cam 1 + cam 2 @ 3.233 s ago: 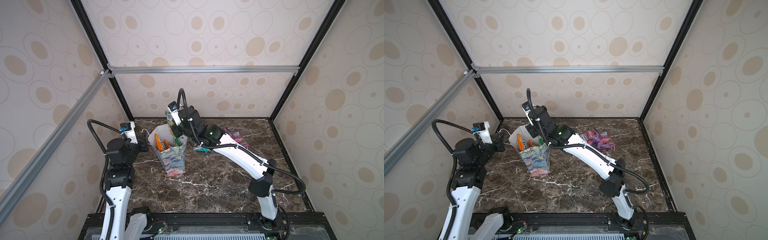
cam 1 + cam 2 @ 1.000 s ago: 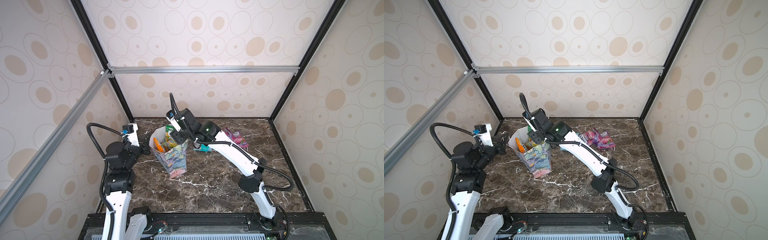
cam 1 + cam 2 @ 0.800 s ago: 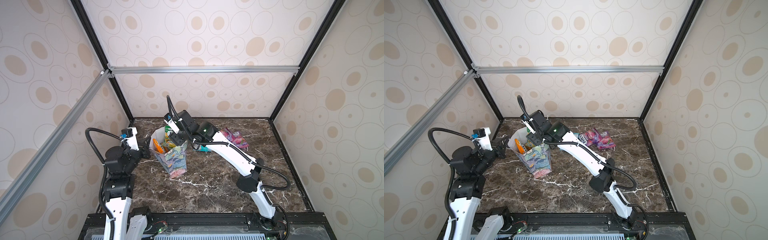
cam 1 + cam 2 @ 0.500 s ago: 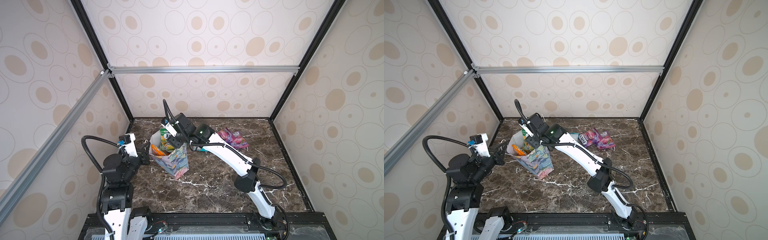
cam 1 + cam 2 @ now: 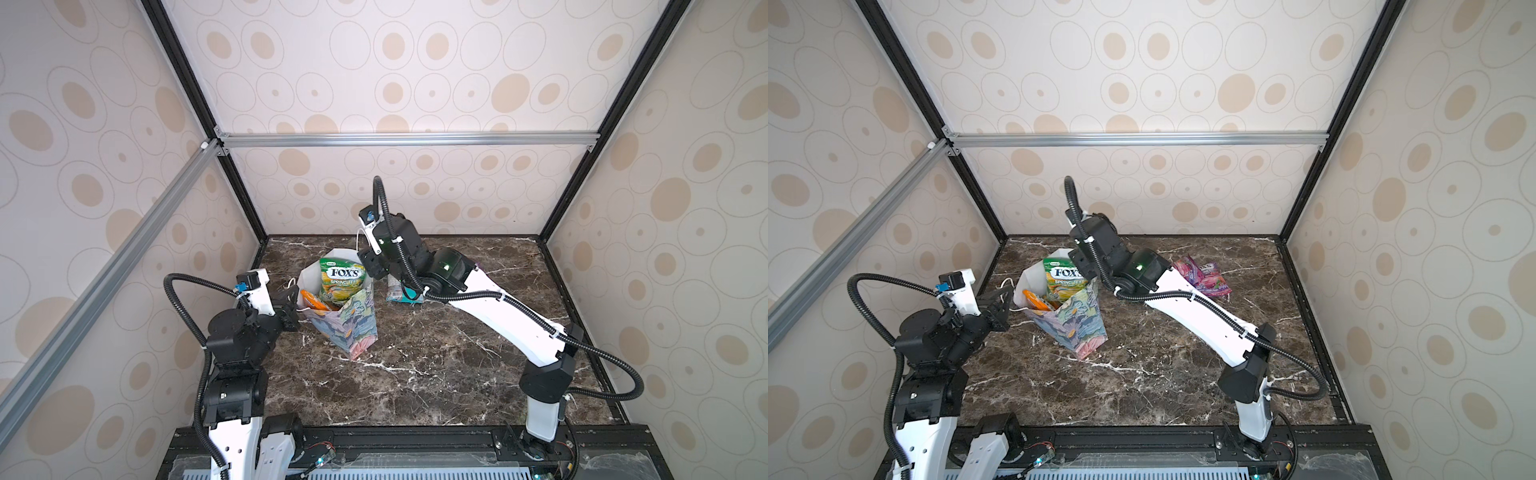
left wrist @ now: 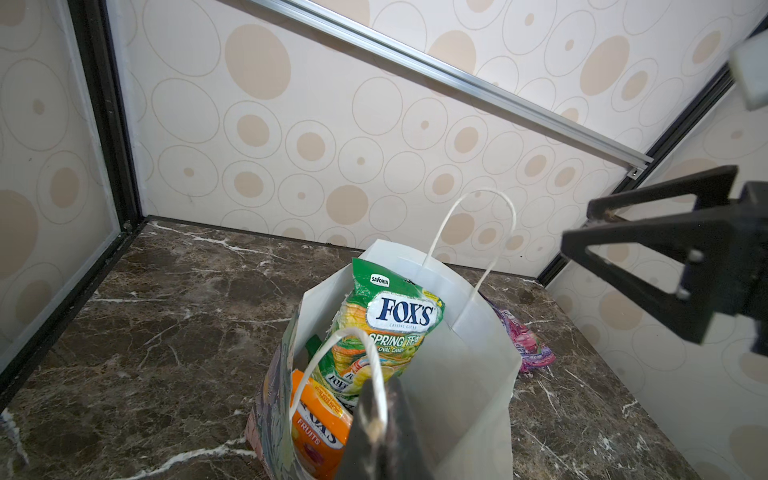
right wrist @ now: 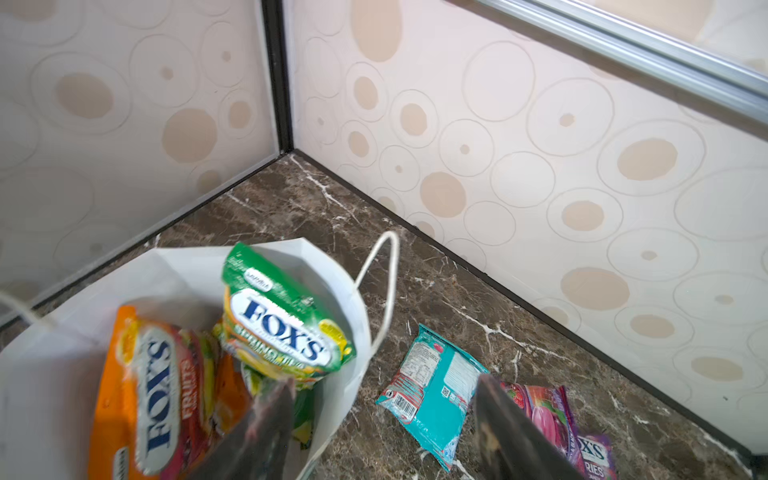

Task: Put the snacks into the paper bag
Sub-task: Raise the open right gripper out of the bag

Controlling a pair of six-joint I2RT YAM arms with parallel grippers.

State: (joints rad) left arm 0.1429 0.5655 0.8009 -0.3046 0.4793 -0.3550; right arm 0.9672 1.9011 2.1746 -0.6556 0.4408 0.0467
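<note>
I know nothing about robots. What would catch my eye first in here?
A green FOX'S packet pokes out of the floral paper bag, left of middle on the marble table. The left pincer pinches its cord handle, while the right pincer gapes open at the rim. A teal packet lies flat beside the bag.

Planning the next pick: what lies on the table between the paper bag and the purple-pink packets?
One teal packet, lying flat, between the paper bag and the purple-pink packets; the right wrist view shows it best.
</note>
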